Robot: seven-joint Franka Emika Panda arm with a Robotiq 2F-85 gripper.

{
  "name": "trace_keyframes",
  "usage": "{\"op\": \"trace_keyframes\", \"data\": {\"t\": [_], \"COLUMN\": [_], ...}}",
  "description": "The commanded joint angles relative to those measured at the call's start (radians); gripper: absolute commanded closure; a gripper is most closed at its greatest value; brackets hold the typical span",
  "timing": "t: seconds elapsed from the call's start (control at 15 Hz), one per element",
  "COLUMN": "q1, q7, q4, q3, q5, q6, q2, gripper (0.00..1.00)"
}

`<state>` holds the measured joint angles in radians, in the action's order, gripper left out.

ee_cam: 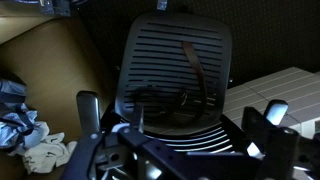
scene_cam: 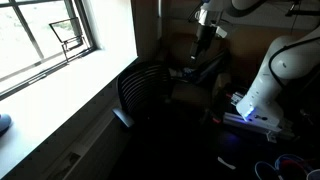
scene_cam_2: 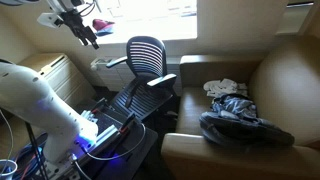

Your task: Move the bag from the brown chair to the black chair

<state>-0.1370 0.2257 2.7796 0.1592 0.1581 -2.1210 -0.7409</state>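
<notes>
The dark grey bag (scene_cam_2: 240, 126) lies on the seat of the brown armchair (scene_cam_2: 285, 75), next to a white cloth (scene_cam_2: 222, 88). In the wrist view the bag (ee_cam: 12, 122) shows at the left edge. The black slatted office chair (scene_cam_2: 148, 58) stands beside the armchair; it also shows in an exterior view (scene_cam: 150, 90) and in the wrist view (ee_cam: 180, 70). My gripper (scene_cam_2: 86, 34) hangs high in the air, well away from the bag and off to the side of the black chair. Its fingers (ee_cam: 180, 122) are spread apart and hold nothing.
The robot's white base (scene_cam_2: 40, 100) with blue lights stands by the black chair, with cables on the black tabletop around it. A window (scene_cam: 45, 40) and a pale wall ledge (scene_cam: 60, 120) run along one side. The white cloth (ee_cam: 45, 155) lies beside the bag.
</notes>
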Motion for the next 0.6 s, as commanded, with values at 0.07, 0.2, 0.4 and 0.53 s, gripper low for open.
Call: {"op": "trace_keyframes", "data": {"t": [0.07,0.2,0.4,0.53], "q1": [0.090,0.157,0.281,0.362], "q7": [0.041,0.031,0.038,0.037], "q4": [0.001,0.000,0.001,0.001], "q3": [-0.031,-0.099,-0.195,-0.260], "q5": [-0.016,-0.053,-0.102,-0.128], "q6": [-0.049,-0.031,0.008,-0.006], "q2": [0.074,0.090,0.116,0.162], "gripper": [0.00,0.00,0.00,0.00]}}
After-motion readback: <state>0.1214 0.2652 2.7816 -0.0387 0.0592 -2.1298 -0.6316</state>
